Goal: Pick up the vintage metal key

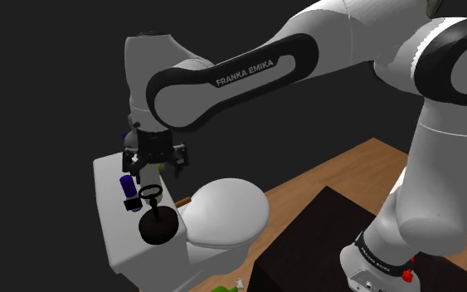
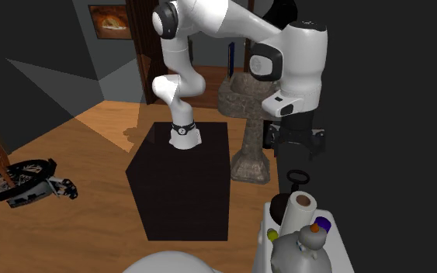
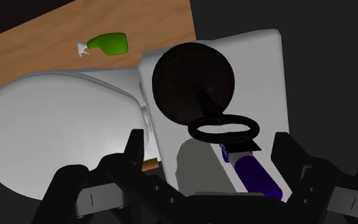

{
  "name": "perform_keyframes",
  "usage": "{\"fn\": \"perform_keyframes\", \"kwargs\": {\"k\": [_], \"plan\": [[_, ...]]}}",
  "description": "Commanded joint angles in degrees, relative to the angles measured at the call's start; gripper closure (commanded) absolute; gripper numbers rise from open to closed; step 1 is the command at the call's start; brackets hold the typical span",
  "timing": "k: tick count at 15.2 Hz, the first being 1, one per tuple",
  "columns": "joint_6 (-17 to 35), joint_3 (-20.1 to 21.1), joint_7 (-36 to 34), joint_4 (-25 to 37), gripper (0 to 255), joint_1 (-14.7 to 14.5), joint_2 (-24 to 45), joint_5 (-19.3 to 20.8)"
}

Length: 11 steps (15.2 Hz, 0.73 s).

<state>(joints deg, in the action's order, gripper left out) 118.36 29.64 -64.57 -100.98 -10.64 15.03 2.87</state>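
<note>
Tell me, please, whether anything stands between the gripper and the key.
Nothing visible does. The open gripper hangs above the key on the toilet tank; a purple cylinder lies close beside it and a dark round thing at its far end.

gripper (image 1: pixel 154 164) downward, fingers (image 3: pixel 135 147) wide apart

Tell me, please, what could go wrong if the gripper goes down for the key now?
1. The key sits close to the dark round object and the blue cylinder, so the fingers of the open gripper might strike either one.
2. The white tank top is narrow, so a nudged key could perhaps slide off its edge.
</note>
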Motion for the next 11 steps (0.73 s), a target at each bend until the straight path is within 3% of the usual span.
{"fn": "perform_keyframes", "kwargs": {"k": [1,11], "plan": [[-0.06,-0.61,-3.24,5.61,0,-1.91,4.98,2.8],[5.03,-1.27,-3.62,2.23,0,-2.28,6.86,3.82]]}}
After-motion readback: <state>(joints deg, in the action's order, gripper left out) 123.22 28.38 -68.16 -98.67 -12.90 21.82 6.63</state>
